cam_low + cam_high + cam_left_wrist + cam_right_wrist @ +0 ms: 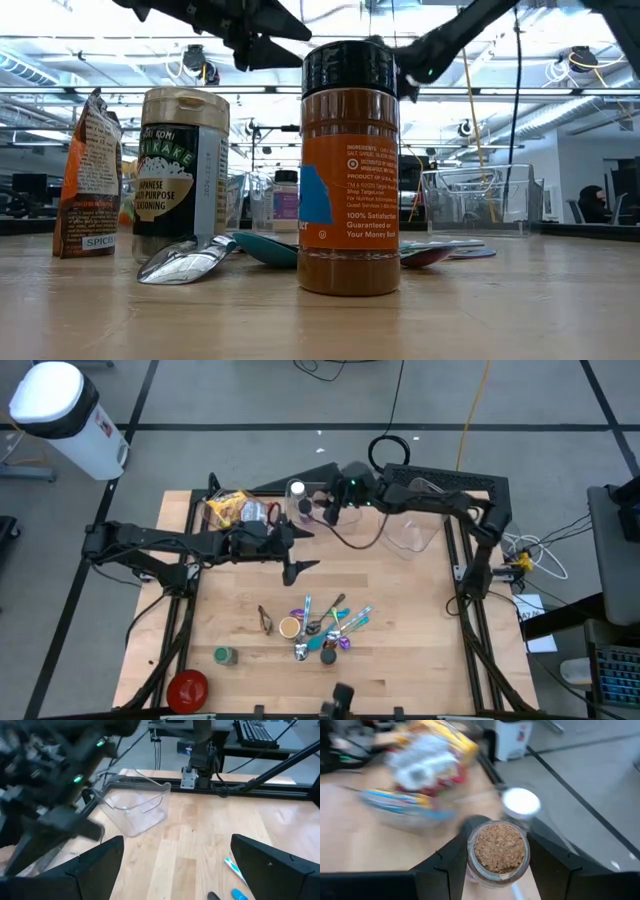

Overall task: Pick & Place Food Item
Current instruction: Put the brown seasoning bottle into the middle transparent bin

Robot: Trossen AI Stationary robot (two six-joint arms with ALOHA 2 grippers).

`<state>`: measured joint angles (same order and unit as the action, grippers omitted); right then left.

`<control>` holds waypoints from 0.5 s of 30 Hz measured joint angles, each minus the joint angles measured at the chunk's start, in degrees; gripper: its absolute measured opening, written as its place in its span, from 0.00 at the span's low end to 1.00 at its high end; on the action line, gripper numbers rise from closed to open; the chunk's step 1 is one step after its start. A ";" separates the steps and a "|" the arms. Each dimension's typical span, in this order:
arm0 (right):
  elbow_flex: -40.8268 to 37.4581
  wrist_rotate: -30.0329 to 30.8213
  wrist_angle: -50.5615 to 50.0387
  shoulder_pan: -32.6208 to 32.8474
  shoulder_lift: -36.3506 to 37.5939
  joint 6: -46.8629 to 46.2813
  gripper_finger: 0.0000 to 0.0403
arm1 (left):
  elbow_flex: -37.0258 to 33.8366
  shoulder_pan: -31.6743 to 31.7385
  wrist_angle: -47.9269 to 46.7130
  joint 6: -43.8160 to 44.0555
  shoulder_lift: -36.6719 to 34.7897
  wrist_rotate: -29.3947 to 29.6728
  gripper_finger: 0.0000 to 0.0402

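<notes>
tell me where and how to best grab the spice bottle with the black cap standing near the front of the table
Probably take the spice bottle across its round body, just under the black cap, coming in level from the side. It stands upright, its straight walls suit two fingers, and the spoons lie low around its base.

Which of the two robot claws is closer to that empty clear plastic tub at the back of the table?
The right gripper, holding a jar, sits nearer the clear tub. The open left gripper hovers farther off, toward the table's middle.

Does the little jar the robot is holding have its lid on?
Yes. The jar is closed on top with a brown cork stopper, held by the right gripper.
</notes>
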<state>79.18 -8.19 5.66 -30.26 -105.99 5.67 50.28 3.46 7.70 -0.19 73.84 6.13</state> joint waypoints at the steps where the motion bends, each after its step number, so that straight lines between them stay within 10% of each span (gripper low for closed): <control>1: 0.38 1.03 0.51 -0.79 -1.12 0.01 0.41 | -0.01 0.00 -0.18 0.00 0.00 0.00 0.94; 15: 1.00 -1.02 3.09 -3.74 -10.33 -0.46 0.41 | -0.04 0.00 -0.23 0.22 0.02 0.02 0.93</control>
<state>80.18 -9.21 8.75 -34.00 -116.31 5.21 50.24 3.46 7.46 0.03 73.87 6.15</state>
